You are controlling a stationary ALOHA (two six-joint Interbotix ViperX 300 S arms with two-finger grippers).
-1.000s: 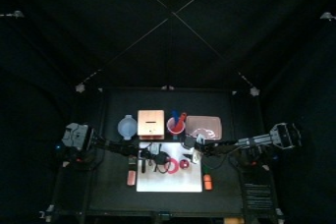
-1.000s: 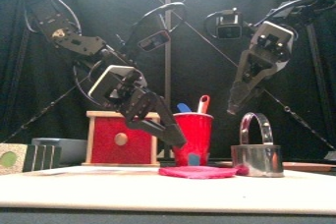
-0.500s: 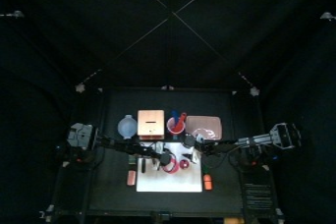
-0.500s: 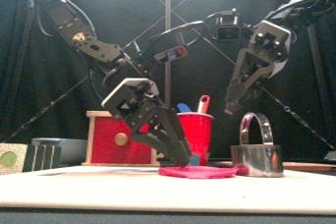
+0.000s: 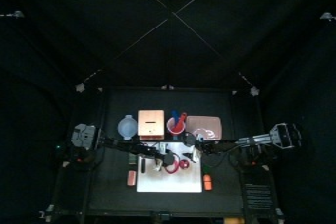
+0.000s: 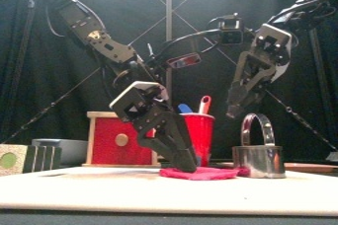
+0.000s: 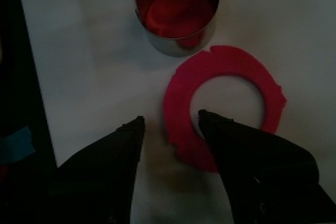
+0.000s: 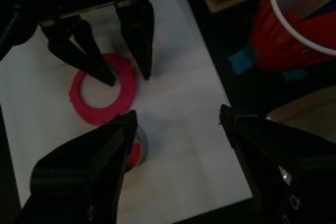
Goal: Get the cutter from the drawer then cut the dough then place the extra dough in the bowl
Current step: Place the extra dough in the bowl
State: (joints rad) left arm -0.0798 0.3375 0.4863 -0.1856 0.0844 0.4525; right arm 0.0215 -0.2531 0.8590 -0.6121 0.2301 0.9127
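Note:
A red dough ring [image 7: 223, 105] lies on the white cutting board [image 7: 92, 61]. Beside it stands the round metal cutter [image 7: 178, 12] with a red dough disc inside. My left gripper [image 7: 171, 122] is open, low over the board, its jaws either side of the ring's near edge. From the front, the left gripper [image 6: 179, 160] reaches down to the dough [image 6: 199, 173], and the cutter [image 6: 260, 150] stands just right of it. My right gripper [image 6: 238, 101] hangs open above the cutter, holding nothing. The right wrist view shows the ring [image 8: 105, 85] under the left gripper's jaws.
Behind the board stand the blue-grey bowl [image 5: 126, 127], the wooden box [image 5: 151, 122] with its red drawer front [image 6: 122, 138], the red cup [image 6: 196, 135] with toy knives, and the pink tray [image 5: 206, 130]. Small orange toys [image 5: 132, 177] lie beside the board.
My left gripper has come down and forward onto the dough ring's edge, jaws still apart. The right gripper has stayed above the cutter.

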